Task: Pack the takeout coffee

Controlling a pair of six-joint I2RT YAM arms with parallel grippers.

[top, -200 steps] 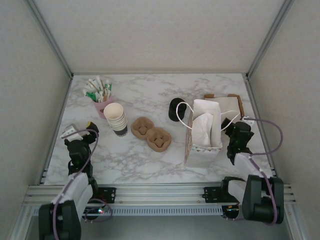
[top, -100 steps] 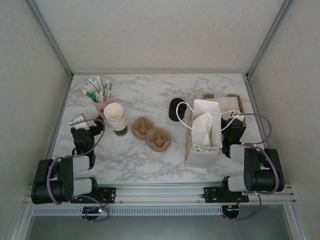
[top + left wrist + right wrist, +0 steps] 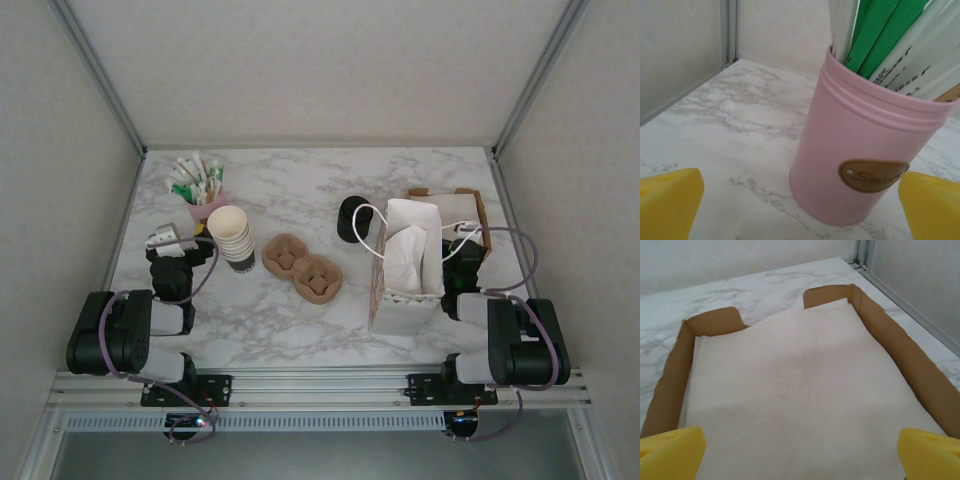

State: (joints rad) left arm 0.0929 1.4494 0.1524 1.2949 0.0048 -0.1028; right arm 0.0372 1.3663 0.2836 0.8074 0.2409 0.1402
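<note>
the marble table (image 3: pixel 300 320) carries a white paper bag (image 3: pixel 400 310) and a cardboard tray (image 3: pixel 920 375) at the right, a pulp cup carrier (image 3: pixel 302 267) mid-table and a pink tin (image 3: pixel 860 160) at the left. the takeout coffee (image 3: pixel 352 218) stands upright just left of the bag's far end. the left gripper (image 3: pixel 800 202) gapes empty before the tin, the right gripper (image 3: pixel 800 450) likewise over the tray.

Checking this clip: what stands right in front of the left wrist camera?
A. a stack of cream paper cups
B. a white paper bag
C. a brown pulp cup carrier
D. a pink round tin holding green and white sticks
D: the pink round tin, with green and white sticks rising from it, stands upright on the marble table close ahead in the left wrist view.
</note>
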